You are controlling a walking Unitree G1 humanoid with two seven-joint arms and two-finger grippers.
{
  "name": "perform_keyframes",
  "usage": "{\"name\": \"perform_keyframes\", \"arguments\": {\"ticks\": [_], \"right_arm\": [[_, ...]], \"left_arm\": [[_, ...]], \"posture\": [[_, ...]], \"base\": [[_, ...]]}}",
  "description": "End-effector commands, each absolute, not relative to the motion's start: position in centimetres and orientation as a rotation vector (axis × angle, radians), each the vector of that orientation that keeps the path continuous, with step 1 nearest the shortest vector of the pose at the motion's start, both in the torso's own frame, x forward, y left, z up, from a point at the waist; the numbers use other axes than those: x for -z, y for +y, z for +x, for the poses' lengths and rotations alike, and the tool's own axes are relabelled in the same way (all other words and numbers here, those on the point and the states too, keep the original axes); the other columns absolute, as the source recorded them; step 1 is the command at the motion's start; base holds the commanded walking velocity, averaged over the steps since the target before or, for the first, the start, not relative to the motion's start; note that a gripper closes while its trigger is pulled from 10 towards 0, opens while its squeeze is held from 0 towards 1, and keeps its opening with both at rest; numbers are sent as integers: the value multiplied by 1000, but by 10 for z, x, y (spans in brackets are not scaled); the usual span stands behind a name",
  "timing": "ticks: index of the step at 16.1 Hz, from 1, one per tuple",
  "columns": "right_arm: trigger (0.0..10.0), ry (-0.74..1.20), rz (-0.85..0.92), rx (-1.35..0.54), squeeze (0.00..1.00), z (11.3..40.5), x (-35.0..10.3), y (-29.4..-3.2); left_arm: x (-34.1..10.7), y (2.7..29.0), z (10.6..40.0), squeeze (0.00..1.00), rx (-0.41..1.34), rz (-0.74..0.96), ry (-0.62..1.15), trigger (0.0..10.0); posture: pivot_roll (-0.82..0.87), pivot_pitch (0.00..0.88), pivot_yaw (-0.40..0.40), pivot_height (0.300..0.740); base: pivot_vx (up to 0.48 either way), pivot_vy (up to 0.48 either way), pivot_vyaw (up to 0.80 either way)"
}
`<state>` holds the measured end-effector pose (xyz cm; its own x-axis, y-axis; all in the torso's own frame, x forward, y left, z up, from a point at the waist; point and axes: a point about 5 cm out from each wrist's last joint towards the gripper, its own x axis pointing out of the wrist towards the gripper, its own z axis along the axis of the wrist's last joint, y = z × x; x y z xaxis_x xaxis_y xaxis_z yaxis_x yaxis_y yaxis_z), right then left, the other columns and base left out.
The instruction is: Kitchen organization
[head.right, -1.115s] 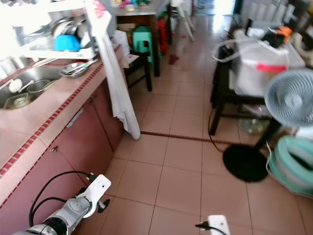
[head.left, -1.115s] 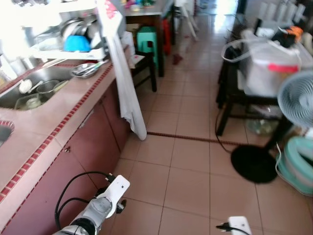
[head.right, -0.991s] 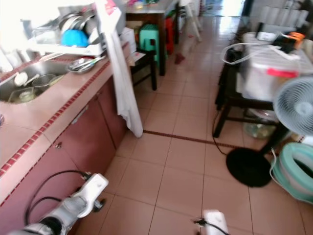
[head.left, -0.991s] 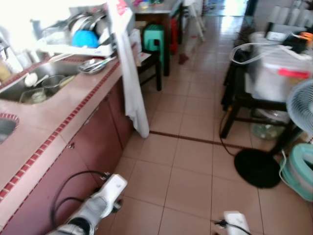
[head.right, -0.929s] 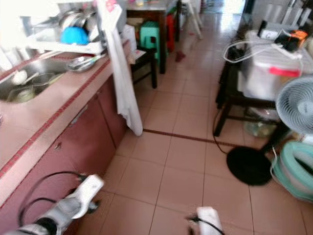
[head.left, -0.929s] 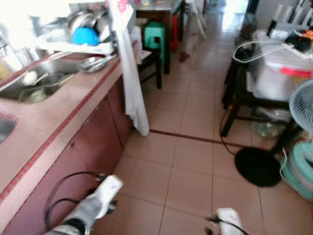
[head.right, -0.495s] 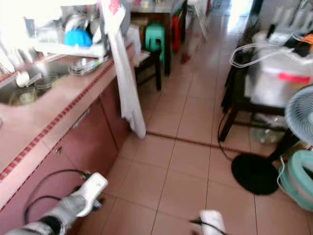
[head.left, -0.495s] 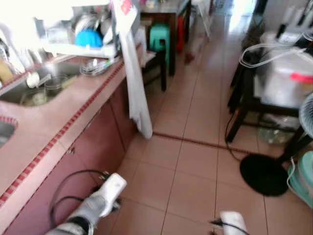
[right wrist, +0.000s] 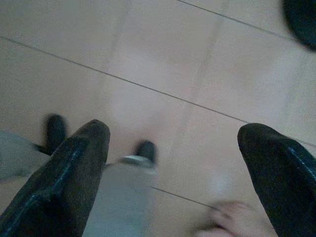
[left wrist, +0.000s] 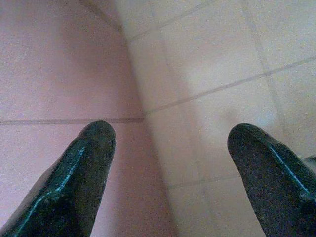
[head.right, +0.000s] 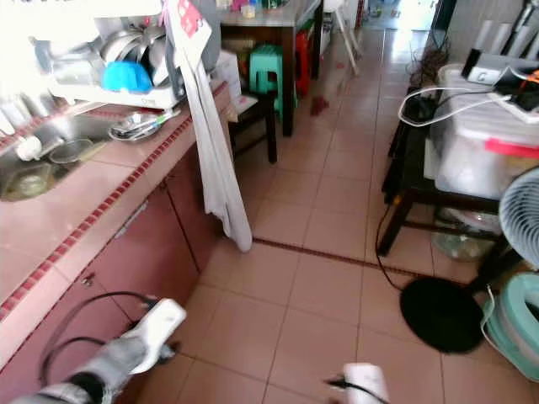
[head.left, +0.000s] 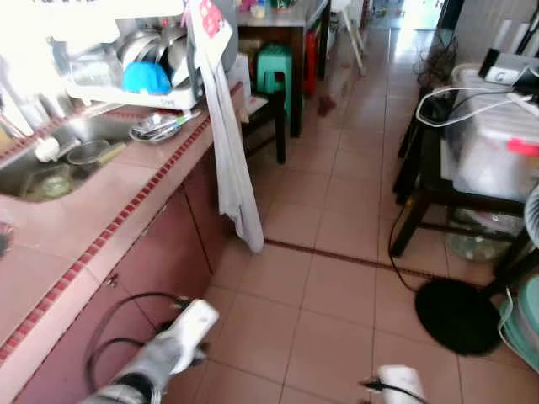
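Dishes (head.left: 150, 74) crowd a rack at 11 o'clock on the tabletop (head.left: 101, 215), partly washed out by glare. Left end effector (left wrist: 170, 163) and right end effector (right wrist: 173, 163) hang released above the floor (head.left: 337, 278).

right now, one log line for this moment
left gripper: open, empty | right gripper: open, empty | ahead: counter, sink

Tiled floor (head.left: 337, 278) beside pink counter (head.left: 93, 219), maroon cabinets (head.left: 160, 252).
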<state>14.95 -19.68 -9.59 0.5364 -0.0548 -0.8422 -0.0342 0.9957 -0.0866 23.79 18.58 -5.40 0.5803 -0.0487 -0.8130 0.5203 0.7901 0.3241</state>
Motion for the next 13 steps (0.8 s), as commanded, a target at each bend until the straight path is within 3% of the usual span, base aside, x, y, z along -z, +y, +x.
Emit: {"name": "perform_keyframes", "arguments": {"ticks": [1,9,13], "right_arm": [[10000,1013,-112,43,0,147,95,-208],[10000,1019,-112,44,0,145,96,-208],[10000,1016,-115,44,0,146,95,-210]], "left_arm": [[49,177,246,0,366,579,865,10000],[50,177,245,0,370,583,868,10000],[51,176,244,0,369,582,869,10000]], "posture": [[18,0,78,740],[17,0,77,740],[17,0,75,740]], "base": [[480,0,0],[480,0,-462],[480,0,0]]}}
